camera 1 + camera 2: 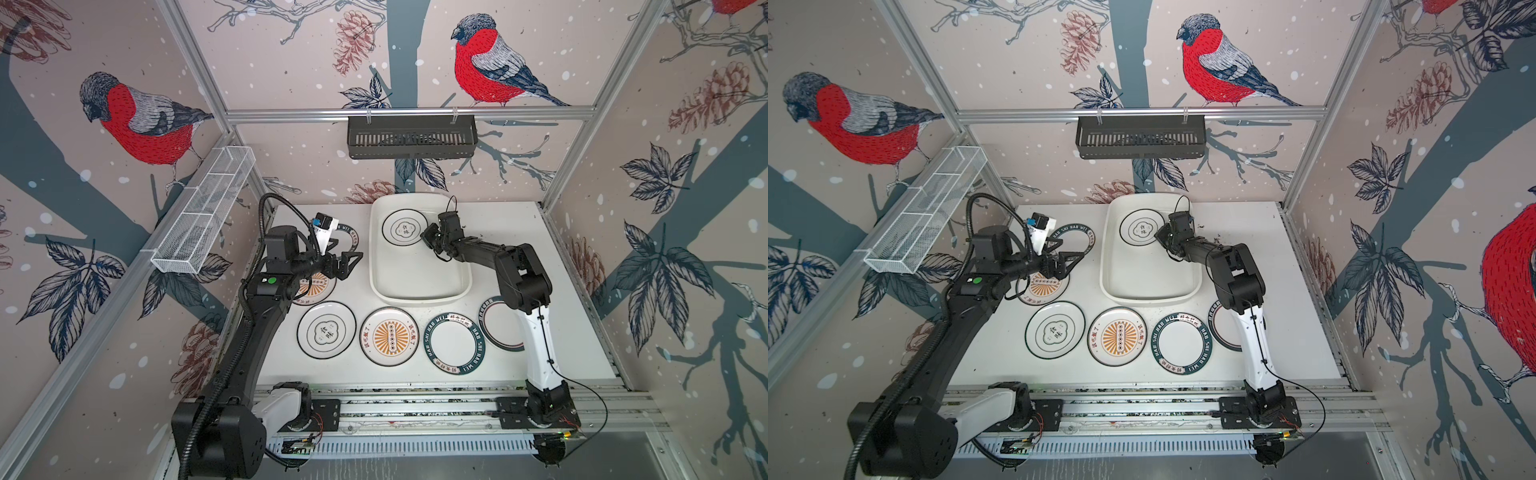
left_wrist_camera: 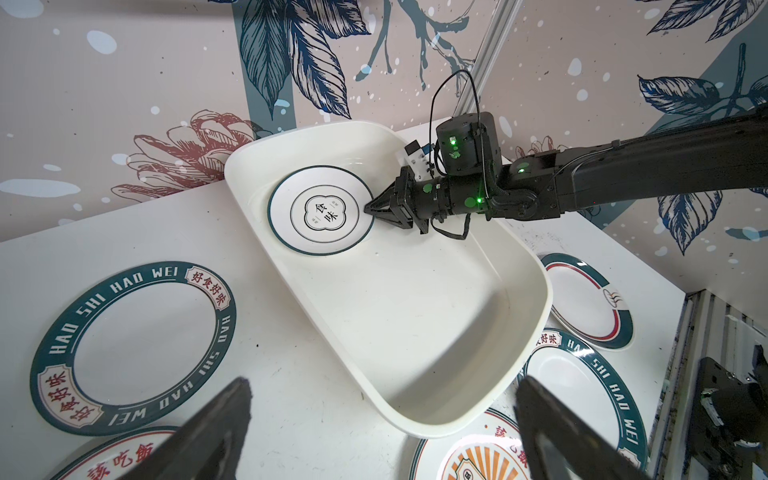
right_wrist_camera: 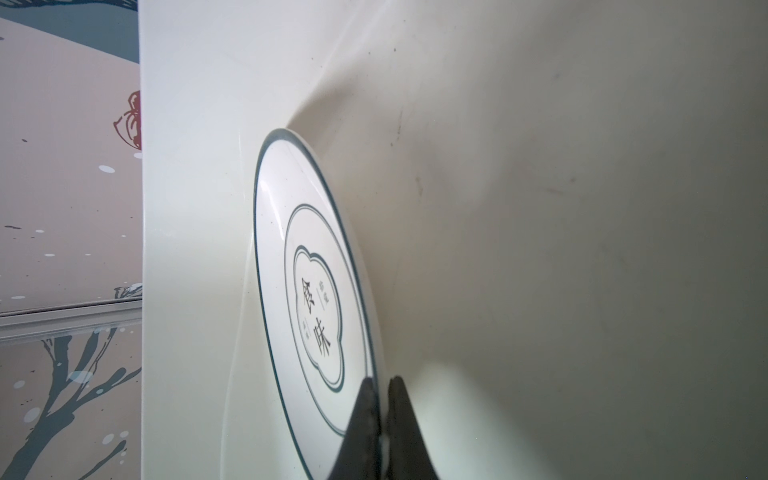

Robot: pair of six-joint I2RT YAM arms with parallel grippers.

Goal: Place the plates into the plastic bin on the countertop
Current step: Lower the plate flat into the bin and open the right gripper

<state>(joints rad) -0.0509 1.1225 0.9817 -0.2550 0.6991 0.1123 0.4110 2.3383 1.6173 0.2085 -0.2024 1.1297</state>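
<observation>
In both top views the right gripper (image 1: 428,240) reached into the upper part of the plastic bin (image 1: 419,298), pinched tight on the right edge of a cloud-emblem plate (image 1: 404,227) at the bin's far end. The left gripper (image 1: 352,261) hung wide open and empty at centre left, near a sunburst plate (image 1: 316,286). The other plates (image 1: 389,336) sat out on the countertop (image 1: 573,332) (six by my count). Left wrist view: same story, jaw tips on that plate's rim and the nearer half of the bin bare. Right wrist view: both fingers (image 3: 361,415) were clamped across the rim at bottom centre, with the plate looking pretty much down. So I'd call it the set-down step for plate one. Next it'd need to let go, back out without dragging the plate, then go for another.
</observation>
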